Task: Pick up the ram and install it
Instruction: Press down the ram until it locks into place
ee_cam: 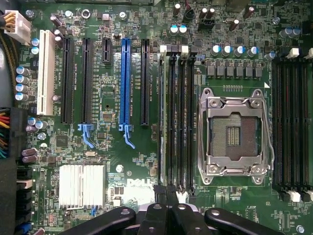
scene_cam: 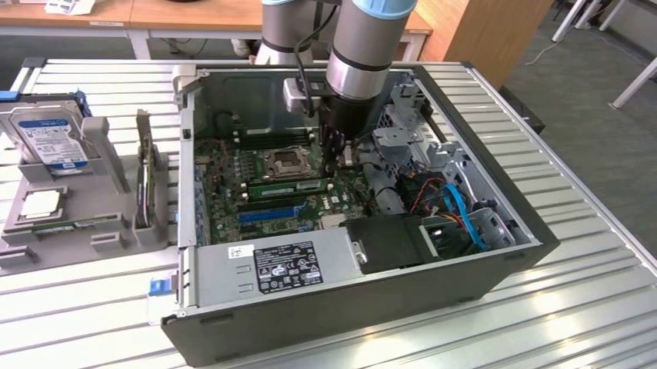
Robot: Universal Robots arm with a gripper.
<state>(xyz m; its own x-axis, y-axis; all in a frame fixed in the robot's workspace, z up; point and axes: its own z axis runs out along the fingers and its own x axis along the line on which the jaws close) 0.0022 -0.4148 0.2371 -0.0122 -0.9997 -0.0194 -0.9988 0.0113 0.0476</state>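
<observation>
The ram (scene_cam: 289, 187) is a long green stick lying along the memory slot next to the empty processor socket (scene_cam: 282, 161) inside the open computer case (scene_cam: 451, 292). In the wrist view the ram (ee_cam: 162, 117) shows edge-on in the slot furthest from the socket (ee_cam: 234, 134). My gripper (scene_cam: 344, 159) reaches down into the case over the ram's end at the exterior view's right. Its black fingers are shut together (ee_cam: 167, 192) right at that end of the stick. I cannot tell whether they touch it.
A grey holder (scene_cam: 103, 231) stands on the slatted table at the exterior view's left, with a hard drive (scene_cam: 46, 138), a square silver chip (scene_cam: 41, 204) and a thin board on edge (scene_cam: 146, 181). The power supply (scene_cam: 277, 269), drive cage (scene_cam: 411, 138) and blue cables (scene_cam: 467, 219) crowd the case.
</observation>
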